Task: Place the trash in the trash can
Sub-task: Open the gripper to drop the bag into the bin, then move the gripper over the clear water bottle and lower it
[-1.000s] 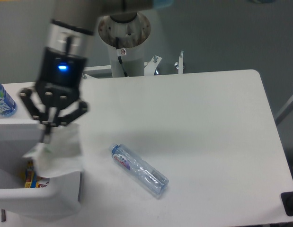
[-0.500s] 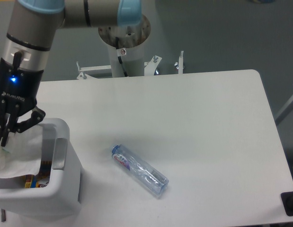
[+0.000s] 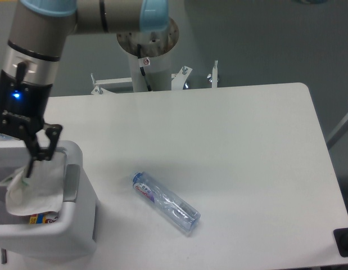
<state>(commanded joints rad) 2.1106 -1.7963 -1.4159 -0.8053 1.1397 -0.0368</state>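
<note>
Far left, the tool [image 3: 28, 151] hangs over the bin [image 3: 78, 225], fingers spread apart, and the wrapper [image 3: 36, 188] sits in the bin's mouth just under them, touching or nearly so. It looks feather-light and floppy, likely to cling. Some colourful packaging [image 3: 41, 216] peeks out beneath. Mid-desk [image 3: 247, 146], the bottle [image 3: 165, 202] lies on its side, well apart from the bin. It's probably empty, light, slick and ready to roll, so grip across its middle.
</note>
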